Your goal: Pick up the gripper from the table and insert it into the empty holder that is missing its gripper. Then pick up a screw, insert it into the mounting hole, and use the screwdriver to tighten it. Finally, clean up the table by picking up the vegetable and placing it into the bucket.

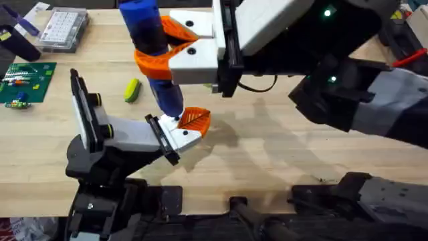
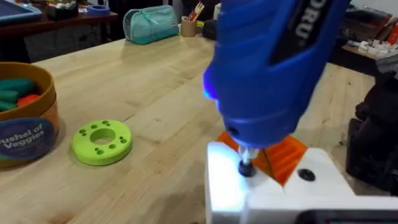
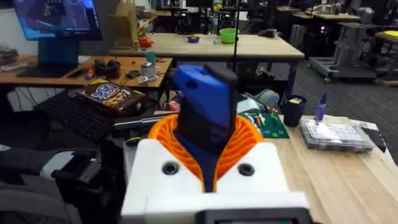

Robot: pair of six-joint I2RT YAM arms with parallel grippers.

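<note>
My right gripper [image 1: 158,48] is shut on the screwdriver [image 1: 152,40], its orange pads clasping the thick blue handle [image 3: 205,118]. The screwdriver stands nearly upright, its tip pressed down onto the white base of the gripper [image 1: 194,119], the small orange ribbed finger seated at the end of the holder [image 1: 130,134]. In the left wrist view the bit [image 2: 245,167] sits in a mounting hole of the white block [image 2: 273,199], beside the gripper [image 2: 287,154]; any screw is hidden under the bit. The vegetable [image 1: 132,90] lies on the table just left of the screwdriver.
The bucket [image 2: 28,134], printed with veggies text, holds toy vegetables, and a flat lime-green ring [image 2: 102,141] lies beside it. A green circuit board [image 1: 27,82] and a clear parts box [image 1: 63,30] sit at the far left. The holder's upright panel [image 1: 83,107] stands near the vegetable.
</note>
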